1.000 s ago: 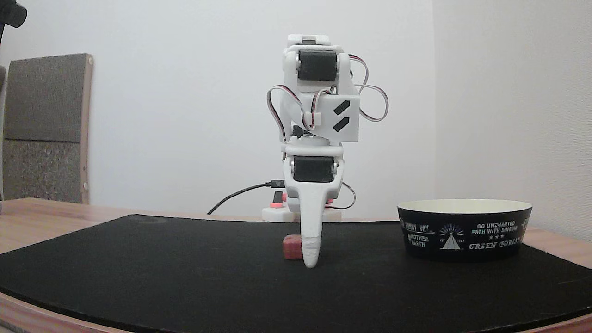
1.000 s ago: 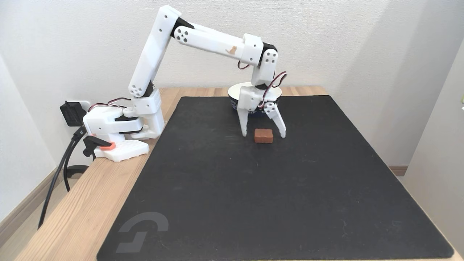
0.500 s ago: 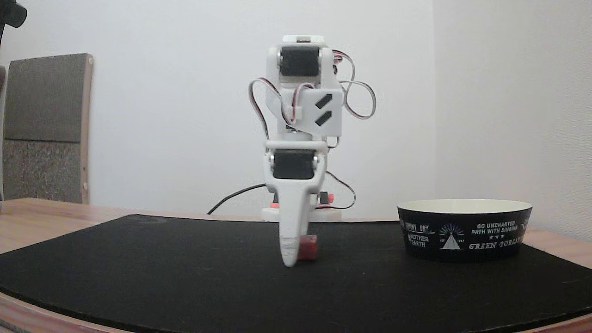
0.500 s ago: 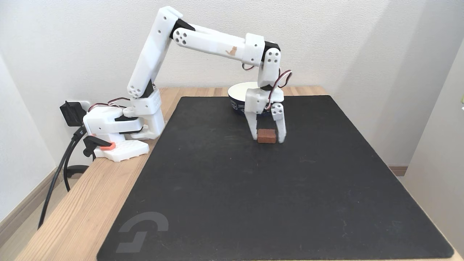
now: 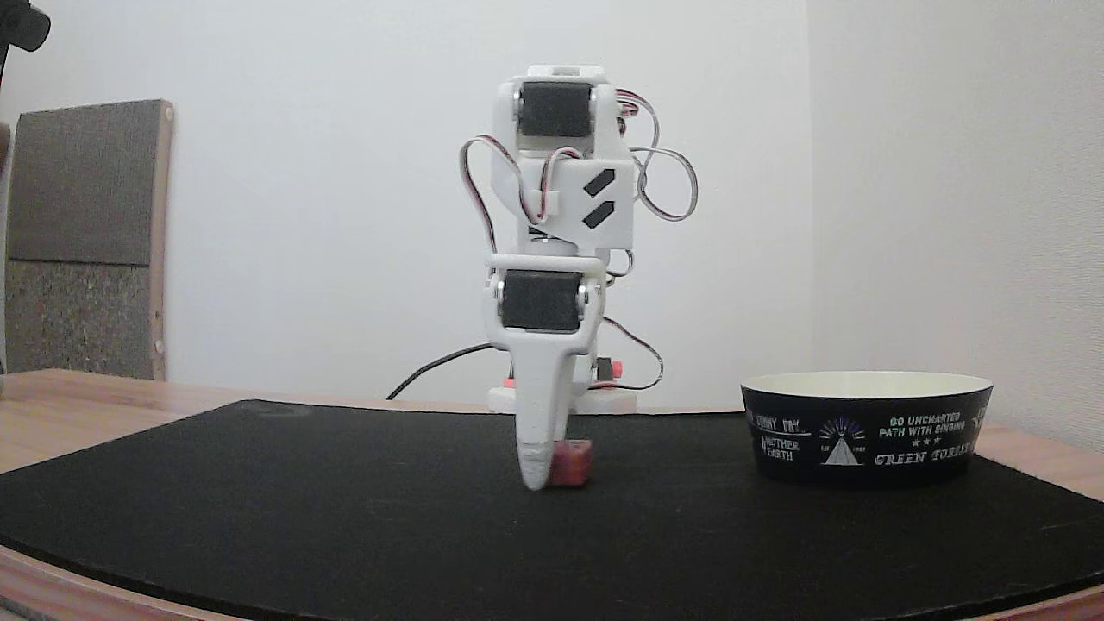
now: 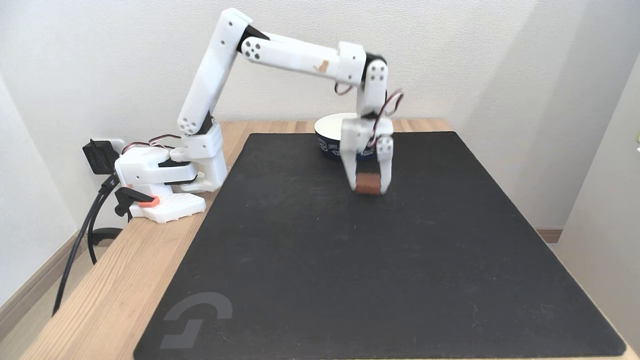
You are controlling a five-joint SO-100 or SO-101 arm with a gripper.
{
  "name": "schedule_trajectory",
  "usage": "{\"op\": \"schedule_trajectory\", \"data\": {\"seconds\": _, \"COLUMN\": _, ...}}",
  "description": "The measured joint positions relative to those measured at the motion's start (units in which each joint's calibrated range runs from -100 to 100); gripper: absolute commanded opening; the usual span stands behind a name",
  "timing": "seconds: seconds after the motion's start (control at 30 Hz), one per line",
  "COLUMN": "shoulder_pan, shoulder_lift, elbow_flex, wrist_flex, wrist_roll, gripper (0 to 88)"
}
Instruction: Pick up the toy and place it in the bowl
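Gripper (image 6: pixel 368 190) first: I see it pointing straight down with its two white fingers clamped on either side of the toy (image 6: pixel 368 183), a small reddish-brown block. In a fixed view from the side, the gripper (image 5: pixel 536 479) tip sits at the surface of the black mat (image 5: pixel 259 509), and the toy (image 5: pixel 573 462) pokes out just to the right of the near finger, low against the mat; I cannot tell whether it is touching the mat or lifted a hair off it.

Taking the bowl (image 6: pixel 330 137) as my landmark: in a fixed view from the front of the desk (image 6: pixel 125 280), the toy is just in front of the bowl, slightly to its right, with the gripper body partly covering the bowl's rim. From the side view, the bowl (image 5: pixel 867 427) stands on the mat well to the right of the toy, black outside with white lettering, cream inside. The arm (image 6: pixel 280 52) reaches out from its base (image 6: pixel 160 172), which sits at the left of the bowl on the bare wood.
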Motion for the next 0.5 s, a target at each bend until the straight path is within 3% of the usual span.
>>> {"op": "schedule_trajectory", "data": {"seconds": 0.37, "shoulder_pan": -14.4, "shoulder_lift": -21.5, "elbow_flex": 3.2, "wrist_flex": -0.2, "wrist_roll": 0.1, "gripper": 7.1}}
{"op": "schedule_trajectory", "data": {"seconds": 0.5, "shoulder_pan": -20.0, "shoulder_lift": -28.3, "elbow_flex": 18.8, "wrist_flex": -11.3, "wrist_roll": 0.1, "gripper": 7.1}}
